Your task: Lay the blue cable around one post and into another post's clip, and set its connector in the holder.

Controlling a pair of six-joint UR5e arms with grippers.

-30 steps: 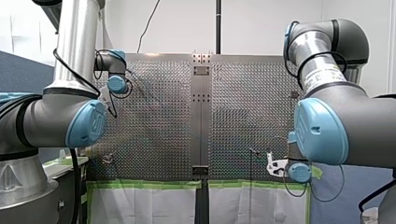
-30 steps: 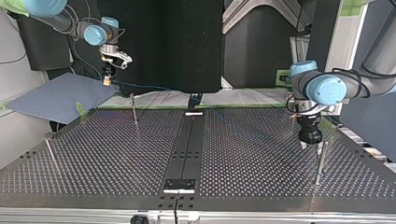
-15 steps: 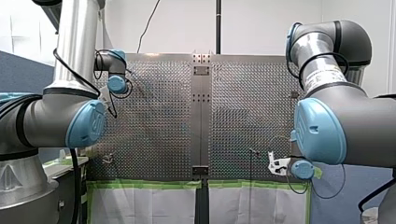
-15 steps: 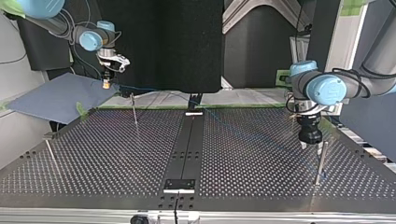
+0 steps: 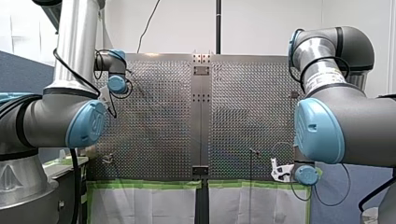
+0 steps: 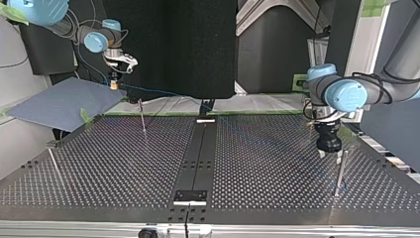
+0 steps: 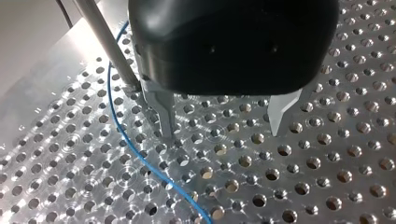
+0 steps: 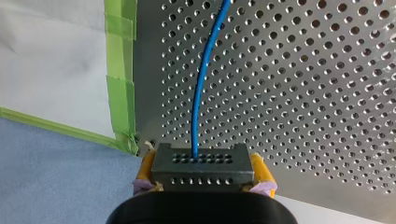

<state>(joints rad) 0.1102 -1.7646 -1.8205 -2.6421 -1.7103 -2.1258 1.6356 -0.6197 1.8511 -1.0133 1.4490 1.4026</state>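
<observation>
My left arm [image 5: 56, 116] and my right arm [image 5: 355, 130] were built of silver-grey tubes and dark grey joint housings, closed with round light-blue caps [image 5: 86, 123]. A white printed label [image 5: 324, 77] wrapped one tube of the right arm, and black cables [image 5: 74, 186] ran along both arms. My left gripper [image 7: 222, 133] had a rounded black body and two tapering bare-metal fingers [image 7: 166, 112]. My right gripper [image 8: 204, 165] was black, with yellow pads [image 8: 146, 165] showing purple at their base.
</observation>
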